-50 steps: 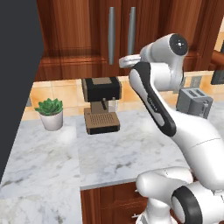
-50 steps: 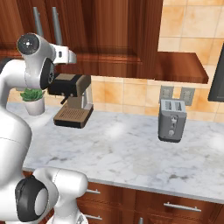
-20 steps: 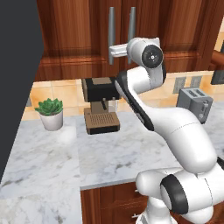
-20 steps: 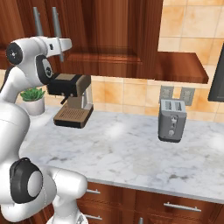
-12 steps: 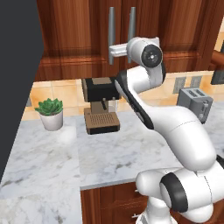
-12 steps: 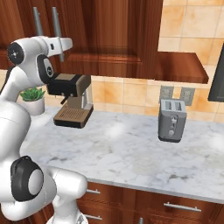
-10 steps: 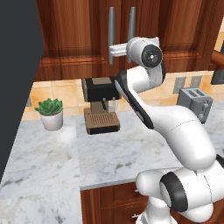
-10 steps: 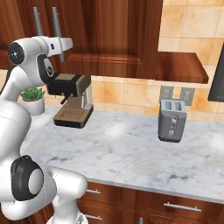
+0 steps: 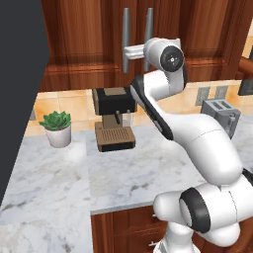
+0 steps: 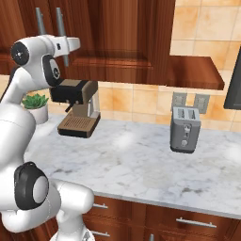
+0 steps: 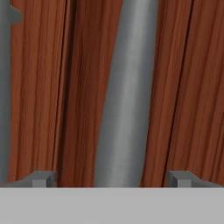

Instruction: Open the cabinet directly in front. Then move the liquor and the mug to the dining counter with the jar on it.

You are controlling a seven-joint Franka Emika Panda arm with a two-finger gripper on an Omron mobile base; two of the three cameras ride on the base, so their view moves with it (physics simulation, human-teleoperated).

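Cabinet (image 9: 99,39), doors closed, fills the upper frame above the counter (image 9: 138,173). Fingers (image 11: 41,178) spread wide, straddling one grey handle (image 11: 127,96) at centre frame, not clamping it.

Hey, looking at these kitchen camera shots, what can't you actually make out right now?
- Inside of the cabinet: both doors shut in the base views, so any liquor or mug is hidden.
- Gripper contact: in the hand view the open fingertips straddle a handle, but touch can't be judged.
- Which handle: in the left base view the hand covers the bars.
- Dining counter and jar: outside every frame.
- Toaster controls: too small.
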